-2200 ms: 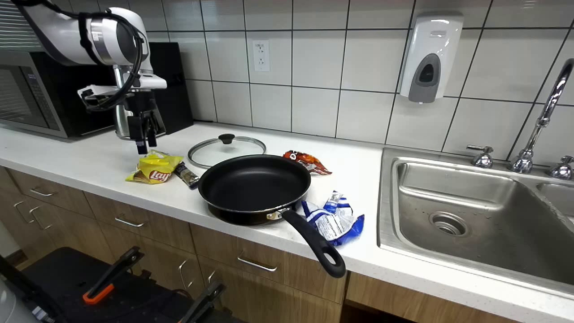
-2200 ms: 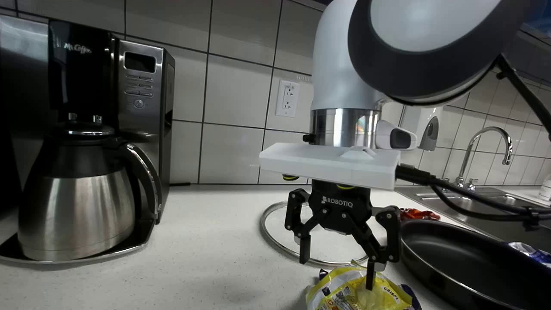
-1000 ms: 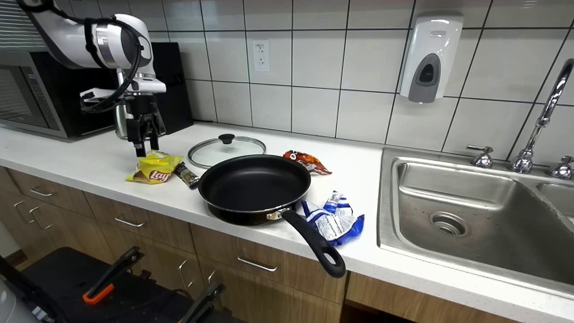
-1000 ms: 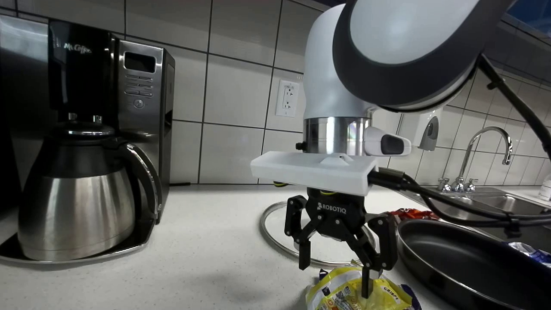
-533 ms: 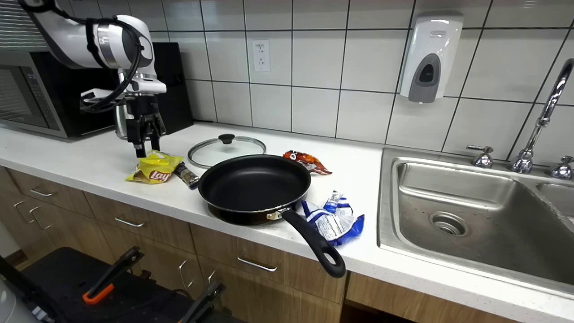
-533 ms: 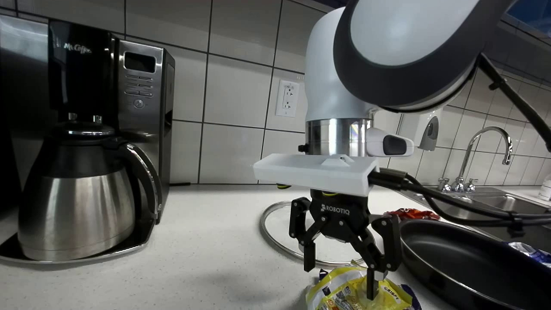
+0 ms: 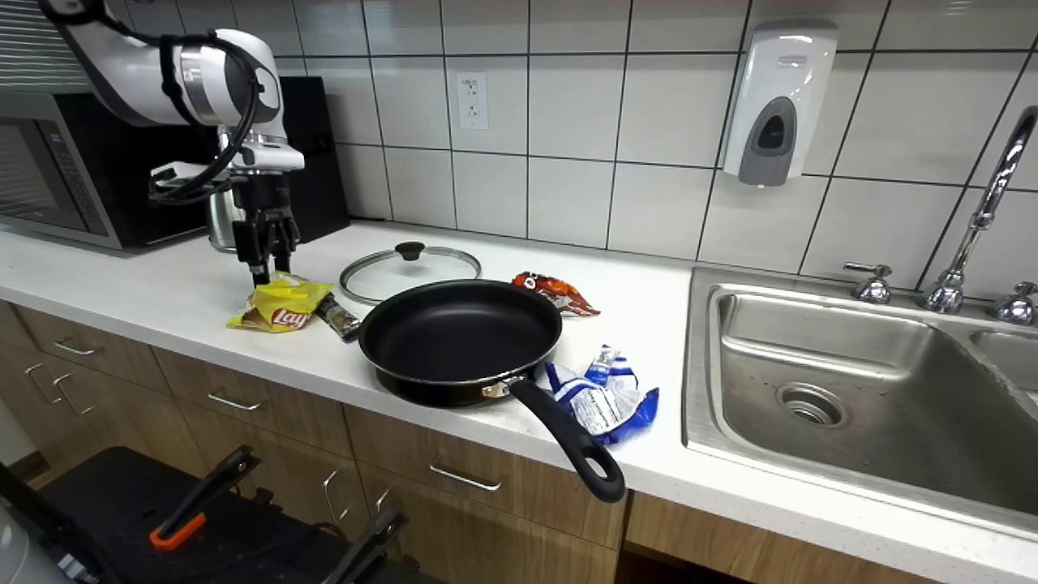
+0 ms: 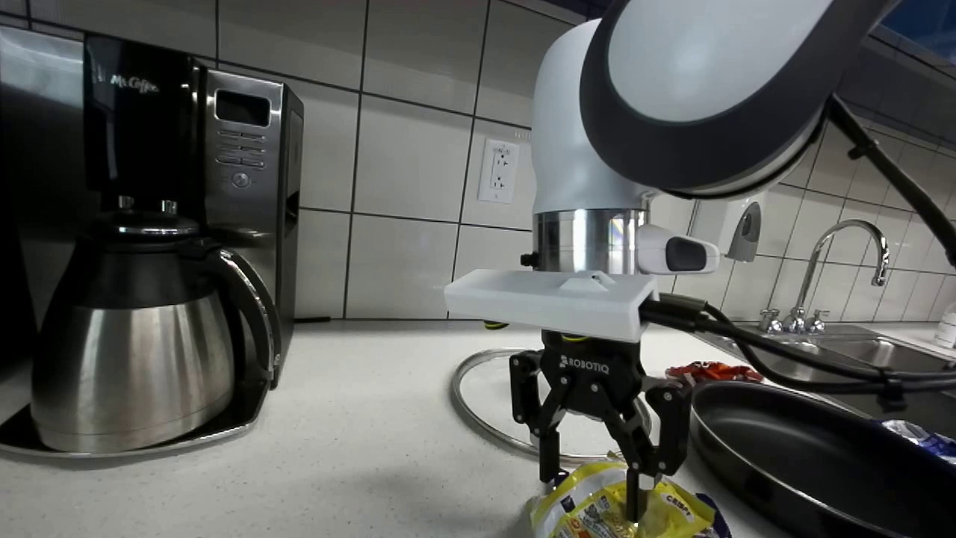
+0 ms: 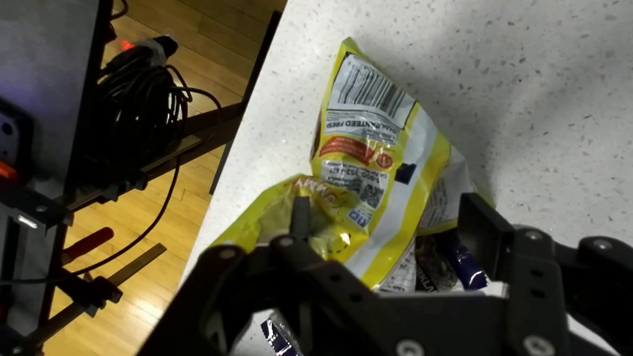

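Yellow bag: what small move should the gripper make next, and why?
I would probably close the gripper gently: its jaws stand apart, and in the wrist view part of the yellow bag shows between the fingers. Whether they reach low enough to grip it, I cannot tell.

in an exterior view, a lid [image 7: 409, 272] lies behind the pan [image 7: 461, 332], which sits between chip bag [image 7: 284, 302] and sink [image 7: 880, 385].

We see a yellow bag [image 9: 366, 183] lying glossy and crumpled on the speckled white surface [image 9: 554, 109], near its edge, partly beneath the end effector [image 8: 592, 498]. In the wrist view its barcoded side faces us; in an exterior view we read "Lay" on red.
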